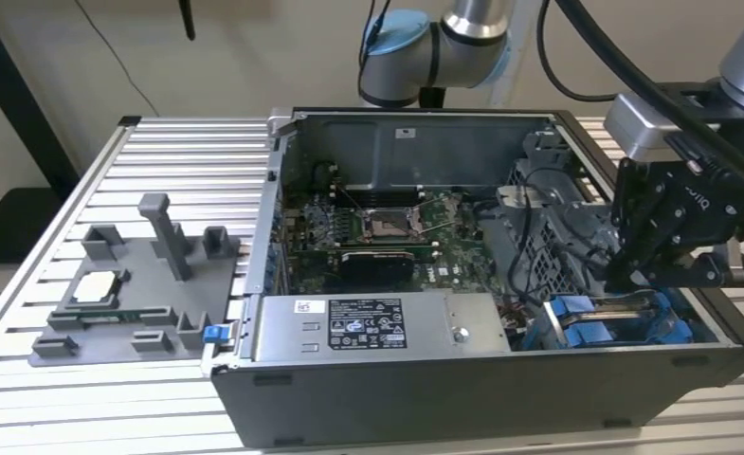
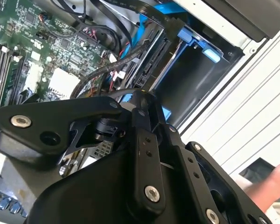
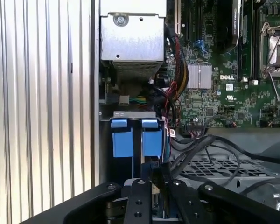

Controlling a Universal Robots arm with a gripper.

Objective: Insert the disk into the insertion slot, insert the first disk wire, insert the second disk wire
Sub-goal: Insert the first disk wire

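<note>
Hand [image 3: 156,184] low at insertion slot [image 3: 133,114], beside black cables [image 3: 196,147] — grip cannot be told. Keep square to blue rails [image 3: 151,142], press gently — cables could snag.

The slot [image 1: 595,327], a grey metal bay with bright blue plastic rails, lies in the case's near corner, at the exterior view's right.

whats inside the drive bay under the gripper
Two blue tabs stand in the drive bay, with black cables beside it. The gripper covers the rest, so what lies deeper in cannot be seen.
</note>
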